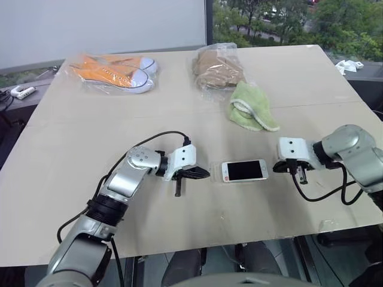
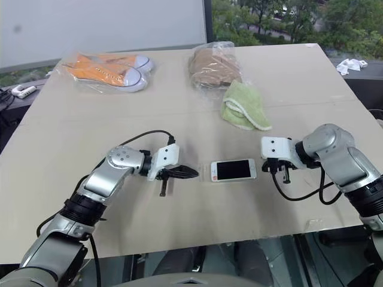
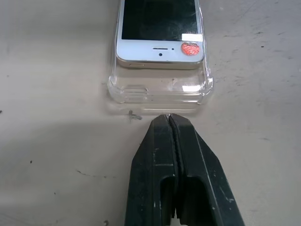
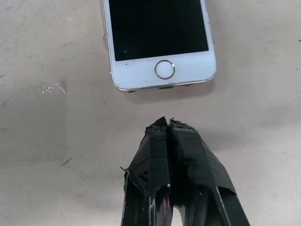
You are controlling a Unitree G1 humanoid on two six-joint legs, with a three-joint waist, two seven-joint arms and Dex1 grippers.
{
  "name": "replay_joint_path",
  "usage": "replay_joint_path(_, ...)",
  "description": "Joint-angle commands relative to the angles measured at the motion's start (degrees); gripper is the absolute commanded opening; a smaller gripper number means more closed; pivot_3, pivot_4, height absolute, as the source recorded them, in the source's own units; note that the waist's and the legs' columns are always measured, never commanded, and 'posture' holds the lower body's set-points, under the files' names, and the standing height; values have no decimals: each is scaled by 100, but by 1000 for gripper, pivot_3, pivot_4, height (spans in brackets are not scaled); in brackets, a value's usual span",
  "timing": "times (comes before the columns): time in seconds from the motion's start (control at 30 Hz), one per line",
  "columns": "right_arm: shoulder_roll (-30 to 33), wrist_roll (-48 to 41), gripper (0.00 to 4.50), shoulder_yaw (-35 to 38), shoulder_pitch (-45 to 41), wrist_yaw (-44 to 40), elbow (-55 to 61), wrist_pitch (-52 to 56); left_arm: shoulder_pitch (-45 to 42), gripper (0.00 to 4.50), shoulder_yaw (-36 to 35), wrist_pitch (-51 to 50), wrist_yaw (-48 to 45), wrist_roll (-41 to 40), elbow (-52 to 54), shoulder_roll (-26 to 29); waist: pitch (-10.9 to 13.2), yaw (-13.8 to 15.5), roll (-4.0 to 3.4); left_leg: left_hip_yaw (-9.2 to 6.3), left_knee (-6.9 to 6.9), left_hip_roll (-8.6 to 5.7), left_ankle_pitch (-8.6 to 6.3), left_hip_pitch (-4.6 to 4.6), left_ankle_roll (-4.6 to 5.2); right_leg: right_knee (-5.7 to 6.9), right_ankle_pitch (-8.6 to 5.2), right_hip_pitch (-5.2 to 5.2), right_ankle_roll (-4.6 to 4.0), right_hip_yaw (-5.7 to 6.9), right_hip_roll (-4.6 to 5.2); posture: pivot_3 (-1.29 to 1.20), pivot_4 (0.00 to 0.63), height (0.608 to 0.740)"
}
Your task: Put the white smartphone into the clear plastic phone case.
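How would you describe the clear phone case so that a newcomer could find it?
Look at the near middle of the table, between the two grippers. The white phone lies there on the clear case, whose glossy rim juts past the phone's end toward the left gripper.

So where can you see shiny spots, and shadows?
Left wrist view: white glints sit on the clear plastic phone case rim and on the white smartphone screen; the left end effector casts a soft dark patch on the table. Right wrist view: the phone throws a faint shadow toward the right end effector.
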State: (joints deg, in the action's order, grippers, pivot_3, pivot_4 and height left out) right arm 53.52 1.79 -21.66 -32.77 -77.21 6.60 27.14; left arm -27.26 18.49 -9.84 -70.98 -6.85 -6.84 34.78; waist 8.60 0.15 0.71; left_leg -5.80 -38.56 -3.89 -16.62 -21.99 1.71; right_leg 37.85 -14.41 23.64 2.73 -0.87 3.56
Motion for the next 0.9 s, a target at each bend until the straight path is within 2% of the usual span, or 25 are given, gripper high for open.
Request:
replay_joint_path(0.03, -37, 39, 47, 12, -156, -31, 93, -26, -7, 0, 128, 83, 62, 193, -159, -74, 0, 39, 0, 0, -1, 0, 0, 0, 0, 1, 0, 0, 0, 0, 0, 0, 150, 740)
replay_joint_path(0.57, -423, 102, 47, -345, -512, -170, 399, 206, -128, 0, 143, -187, 223, 218, 87, -434, -1, 92, 0, -3, -10, -6, 0, -3, 1, 2, 1, -3, 2, 6, 4, 0, 150, 740)
replay_joint_path(0.9, -873, 372, 47, -628, -765, -87, 432, 314, -187, 0, 170, -236, 219, 265, 71, -577, -2, 62, 0, -3, -10, -5, 0, 0, 1, 7, 1, -2, 2, 4, 1, 0, 150, 740)
